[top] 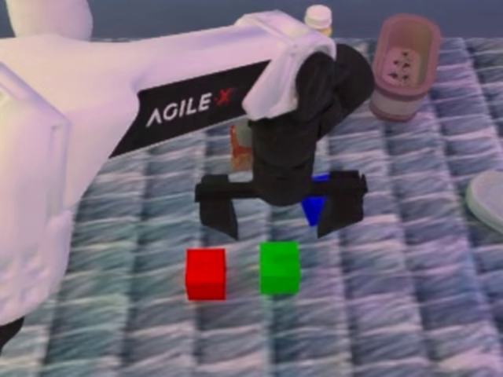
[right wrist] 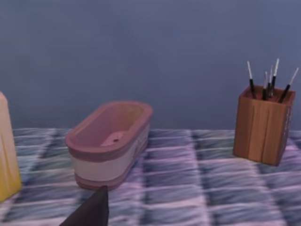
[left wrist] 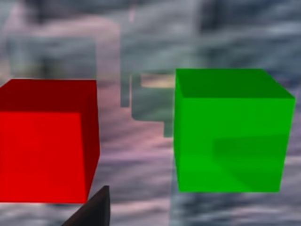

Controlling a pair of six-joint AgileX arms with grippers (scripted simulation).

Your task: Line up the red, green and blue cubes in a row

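Note:
On the patterned cloth near the front, the red cube [top: 206,273] and green cube [top: 280,268] sit side by side with a small gap between them. Both fill the left wrist view, the red cube [left wrist: 44,141] and the green cube [left wrist: 230,132]. Behind and to the right of the green one lies the blue cube [top: 313,208], mostly hidden by my left arm's hand. My left gripper [top: 277,229] hangs open just behind the red and green cubes, nothing between its fingers. The right arm is outside the top view; one dark fingertip [right wrist: 94,209] shows in its wrist view.
A pink and white tub [top: 405,67] stands at the back right, a white-capped bottle [top: 318,16] behind the arm. A reddish-brown patterned block [top: 240,145] peeks out beside the left wrist. A pale dish [top: 487,200] lies at the right edge. A wooden brush holder [right wrist: 263,125] stands farther off.

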